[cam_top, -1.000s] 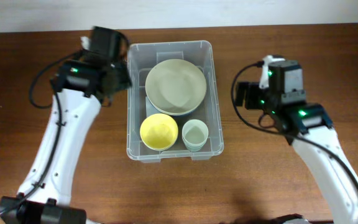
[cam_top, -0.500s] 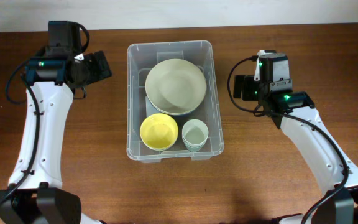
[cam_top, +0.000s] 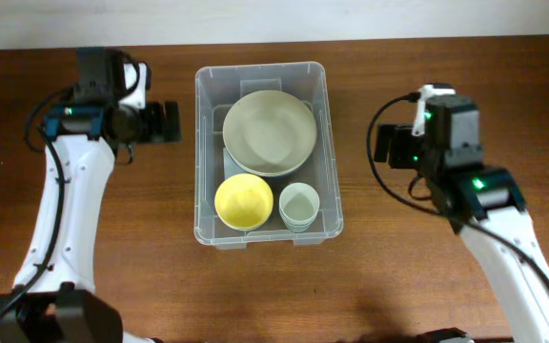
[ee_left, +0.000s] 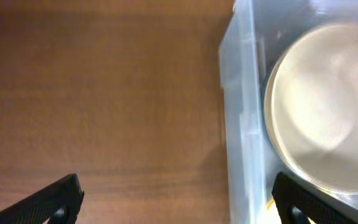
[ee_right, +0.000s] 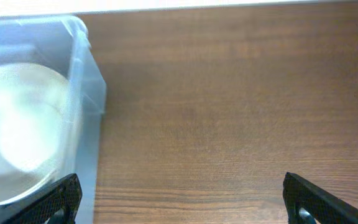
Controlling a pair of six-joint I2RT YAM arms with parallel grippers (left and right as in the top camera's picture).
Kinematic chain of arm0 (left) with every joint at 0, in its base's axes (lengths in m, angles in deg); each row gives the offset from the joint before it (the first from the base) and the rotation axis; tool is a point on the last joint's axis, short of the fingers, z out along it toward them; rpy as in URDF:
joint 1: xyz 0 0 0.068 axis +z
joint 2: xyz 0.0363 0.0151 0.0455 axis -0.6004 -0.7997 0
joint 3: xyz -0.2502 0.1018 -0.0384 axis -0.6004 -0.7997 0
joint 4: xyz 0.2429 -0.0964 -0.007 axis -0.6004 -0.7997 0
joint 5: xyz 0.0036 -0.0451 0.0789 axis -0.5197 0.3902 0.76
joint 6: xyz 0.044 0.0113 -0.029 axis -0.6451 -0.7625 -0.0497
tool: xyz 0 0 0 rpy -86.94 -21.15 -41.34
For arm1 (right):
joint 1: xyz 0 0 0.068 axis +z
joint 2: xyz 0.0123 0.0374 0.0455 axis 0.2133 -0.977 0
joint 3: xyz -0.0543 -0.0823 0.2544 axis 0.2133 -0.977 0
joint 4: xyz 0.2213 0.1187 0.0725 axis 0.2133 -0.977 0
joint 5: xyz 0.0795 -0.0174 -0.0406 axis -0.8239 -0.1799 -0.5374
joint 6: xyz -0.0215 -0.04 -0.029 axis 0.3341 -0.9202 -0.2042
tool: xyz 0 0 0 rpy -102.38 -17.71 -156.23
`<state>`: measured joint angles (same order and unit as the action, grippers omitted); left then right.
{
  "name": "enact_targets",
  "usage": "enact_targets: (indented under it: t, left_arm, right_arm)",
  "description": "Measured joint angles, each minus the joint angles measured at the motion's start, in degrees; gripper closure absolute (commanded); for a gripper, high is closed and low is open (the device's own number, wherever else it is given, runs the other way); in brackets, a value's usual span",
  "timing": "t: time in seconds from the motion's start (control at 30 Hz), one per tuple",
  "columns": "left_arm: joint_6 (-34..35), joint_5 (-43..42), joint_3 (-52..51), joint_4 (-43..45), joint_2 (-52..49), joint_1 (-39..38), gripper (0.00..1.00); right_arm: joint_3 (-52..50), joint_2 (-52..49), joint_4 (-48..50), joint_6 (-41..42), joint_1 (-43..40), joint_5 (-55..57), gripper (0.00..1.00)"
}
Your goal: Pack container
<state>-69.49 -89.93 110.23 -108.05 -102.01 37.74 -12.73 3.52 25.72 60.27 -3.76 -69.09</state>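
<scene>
Both arms have shifted since half a second ago: the left gripper (cam_top: 172, 123) has swung down and in toward the bin, while the right gripper (cam_top: 381, 145) has drawn back from it and a little nearer the robot.

The container (cam_top: 261, 70) sits in the middle of the wooden table (cam_top: 446, 57), between the two arms, its long axis running away from the robot. Inside it, a wide pale bowl (cam_top: 269, 131) fills the far half. A yellow bowl (cam_top: 244, 201) and a small pale cup (cam_top: 299, 205) stand side by side in the near half.

No loose item shows on the table, so the packing looks close to done.

The left gripper is the nearer of the two. It faces the long left wall at the level of the pale bowl, just beside it but not touching. The right gripper faces the long right wall from farther off. Both wrist views show the fingers spread wide with only table and bin between them, so each claw is released and holds nothing.
</scene>
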Motion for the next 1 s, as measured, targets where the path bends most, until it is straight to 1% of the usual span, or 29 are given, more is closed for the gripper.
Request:
enact_targets:
  t: [0.17, 0.23, 0.33, 0.4, 0.57, 0.6, 0.73, 1.0]
  left_arm:
    - [-0.5, -3.1, -16.4, 7.9, 12.6, 3.0, 0.0]
    - [-1.6, -5.0, -23.2, 11.1, 19.8, 4.8, 0.0]
    - [-2.6, -7.1, -31.0, 12.2, 29.5, 6.1, 0.01]
    - [-3.1, -8.1, -36.4, 12.1, 37.0, 6.4, 0.0]
    - [-3.5, -8.9, -44.4, 11.0, 52.7, 6.5, 0.0]
    - [-3.7, -8.8, -45.2, 11.1, 55.6, 6.5, 0.0]
    - [-3.7, -7.2, -45.4, 11.3, 59.6, 6.5, 0.0]
    - [-3.8, -6.2, -45.6, 11.1, 59.6, 6.5, 0.0]
  right_arm:
    - [-8.2, 11.0, -0.3, 1.5, 0.0, 0.9, 0.01]
    - [-12.6, 15.6, -0.5, 1.7, 0.0, 1.3, 0.01]
    - [-18.9, 23.1, -1.5, 2.1, 0.0, 1.5, 0.01]
    - [-23.6, 30.8, -4.6, 3.2, 0.0, 1.7, 0.01]
    - [-28.1, 42.9, -12.4, 4.4, 0.0, 1.9, 0.01]
    - [-28.3, 44.0, -13.0, 4.5, 0.0, 1.9, 0.01]
    - [-28.3, 44.7, -13.3, 4.6, 0.0, 1.9, 0.01]
    - [-28.3, 44.7, -13.3, 4.7, 0.0, 1.9, 0.01]
